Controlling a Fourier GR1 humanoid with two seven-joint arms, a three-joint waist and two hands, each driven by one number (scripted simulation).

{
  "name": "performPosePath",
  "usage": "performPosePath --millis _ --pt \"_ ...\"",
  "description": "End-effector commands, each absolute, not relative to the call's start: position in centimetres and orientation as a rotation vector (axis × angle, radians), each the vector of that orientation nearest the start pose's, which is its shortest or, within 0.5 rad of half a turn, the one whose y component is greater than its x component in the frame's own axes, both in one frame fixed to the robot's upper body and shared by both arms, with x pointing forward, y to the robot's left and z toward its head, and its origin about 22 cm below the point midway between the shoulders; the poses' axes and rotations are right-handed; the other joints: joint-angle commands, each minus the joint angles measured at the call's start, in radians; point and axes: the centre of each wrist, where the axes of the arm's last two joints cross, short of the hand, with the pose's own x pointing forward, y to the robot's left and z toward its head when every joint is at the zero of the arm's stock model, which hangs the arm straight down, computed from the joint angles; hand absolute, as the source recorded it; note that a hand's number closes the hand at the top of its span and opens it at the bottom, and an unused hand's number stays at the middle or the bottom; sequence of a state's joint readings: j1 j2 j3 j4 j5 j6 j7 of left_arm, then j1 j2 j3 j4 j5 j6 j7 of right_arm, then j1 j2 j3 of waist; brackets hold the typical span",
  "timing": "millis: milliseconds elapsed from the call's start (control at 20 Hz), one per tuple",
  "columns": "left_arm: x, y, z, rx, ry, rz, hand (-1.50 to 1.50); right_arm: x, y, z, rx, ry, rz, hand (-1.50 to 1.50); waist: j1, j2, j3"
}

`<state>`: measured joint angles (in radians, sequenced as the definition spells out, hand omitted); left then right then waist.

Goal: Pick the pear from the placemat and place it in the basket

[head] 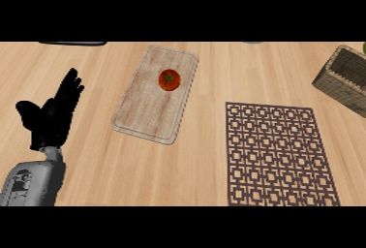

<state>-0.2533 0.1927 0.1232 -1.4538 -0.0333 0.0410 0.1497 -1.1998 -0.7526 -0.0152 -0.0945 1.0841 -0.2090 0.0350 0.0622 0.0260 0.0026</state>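
Black left hand (52,118) rests open, fingers straight, on the wooden worktop (107,174); right of it a tomato (169,80) on a board (154,104), then the placemat (279,155), basket (344,80) farthest; pear barely seen.

I've got one feed only, the head view, looking steeply down on the table (200,179) from above its near edge, facing away from the body. Close enough that the placemat (280,155) runs off the lower edge and the basket (344,80) is cropped at right. Left hand (53,116) enters from lower left. No second view to cross-check overlap.
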Motion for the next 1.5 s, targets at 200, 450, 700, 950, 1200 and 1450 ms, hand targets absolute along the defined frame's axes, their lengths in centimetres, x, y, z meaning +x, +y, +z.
performPosePath --millis 200,450,700,950,1200,1450 --pt "29.8 27.9 6.3 0.225 -1.546 -0.049 0.0 42.3 -42.4 17.8 -1.42 -0.854 0.888 1.5 0.006 -0.002 0.001" --pt "30.2 27.4 6.4 0.22 -1.567 -0.075 0.0 42.8 -41.6 18.3 -1.402 -0.844 0.872 1.5 0.017 0.007 0.001" --pt "30.0 27.9 5.2 0.231 -1.541 -0.076 0.0 41.7 -43.4 17.4 -1.325 -0.789 0.815 1.5 -0.005 -0.003 0.0" --pt "31.0 27.9 5.9 0.241 -1.57 -0.058 0.0 41.8 -42.7 15.8 -1.323 -0.693 0.769 1.5 0.002 0.005 0.001" --pt "29.1 27.5 4.2 0.241 -1.54 -0.073 0.0 41.1 -44.6 18.4 -1.343 -0.866 0.647 -1.5 -0.001 -0.002 0.002" --pt "30.8 27.2 5.8 0.246 -1.551 -0.06 0.0 42.7 -42.0 19.5 -1.303 -1.072 0.423 -1.5 -0.014 -0.004 0.001"
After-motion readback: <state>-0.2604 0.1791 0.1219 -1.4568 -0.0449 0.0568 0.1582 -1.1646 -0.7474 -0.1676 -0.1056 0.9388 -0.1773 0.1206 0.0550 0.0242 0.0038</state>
